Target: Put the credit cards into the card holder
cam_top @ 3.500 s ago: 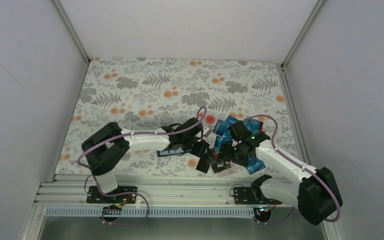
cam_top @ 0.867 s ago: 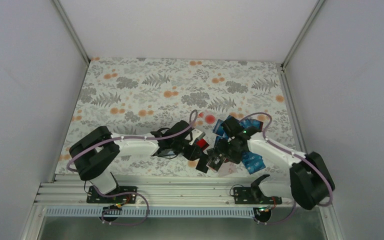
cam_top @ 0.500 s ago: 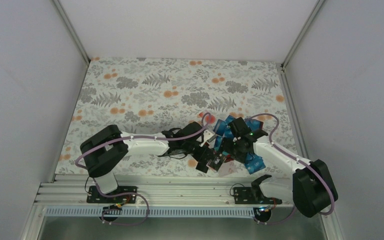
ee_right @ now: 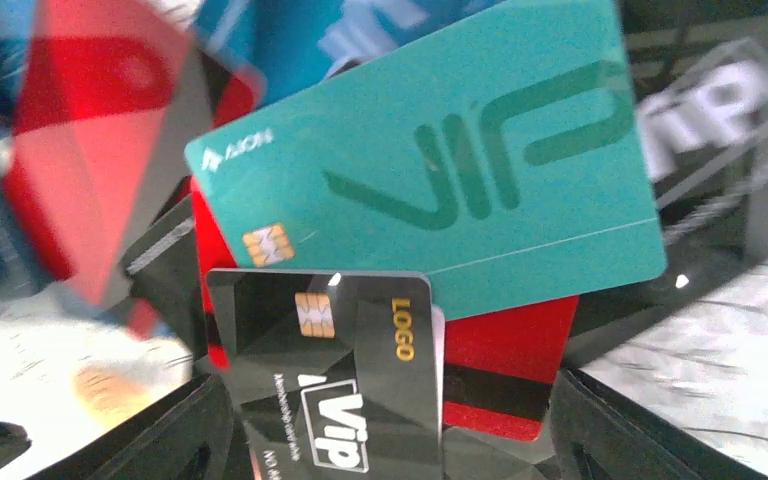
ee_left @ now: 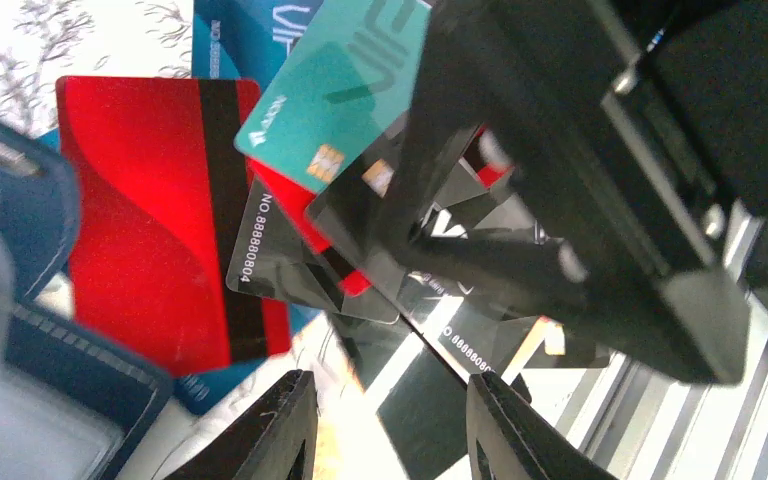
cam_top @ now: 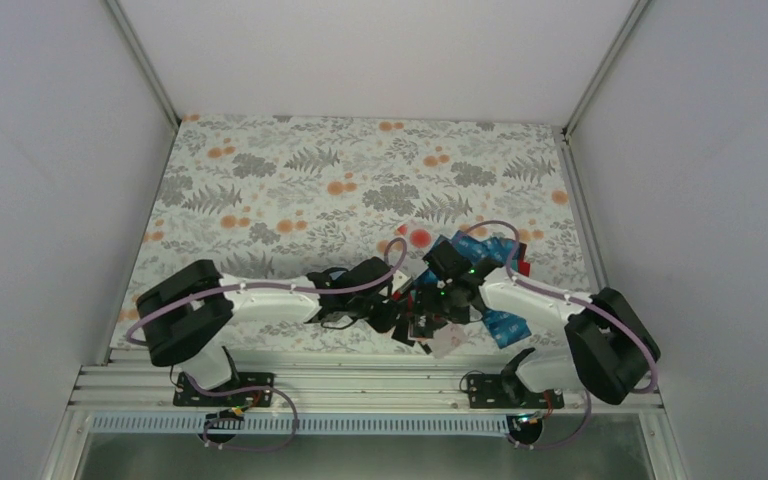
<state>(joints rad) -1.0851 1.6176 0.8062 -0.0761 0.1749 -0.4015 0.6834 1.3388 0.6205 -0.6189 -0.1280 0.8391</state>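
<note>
The credit cards (cam_top: 450, 342) lie fanned in a loose heap at the lower centre of the overhead view, thin glossy rectangles with rounded corners, overlapping each other. In my right wrist view a teal card (ee_right: 440, 170) with a gold chip lies across the top. A shiny black card (ee_right: 350, 380) with gold lettering sits below it, and a red card (ee_right: 510, 360) shows beneath both.

The card holder (ee_left: 30, 210) sits at the left edge of my left wrist view. It is matte navy with a pale see-through panel, thicker than the cards, and a red magnetic-stripe card (ee_left: 160, 220) lies against its edge. From above I cannot make it out under my arms.

My right gripper (ee_right: 390, 420) hangs over the heap with its jaws spread wide, gripping nothing. My left gripper (ee_left: 388, 385) has its jaws part way apart over a black card; I cannot tell whether they pinch it.

Underneath is a floral cloth (cam_top: 290, 190), and a ribbed metal rail (cam_top: 360, 385) runs along the bottom.
</note>
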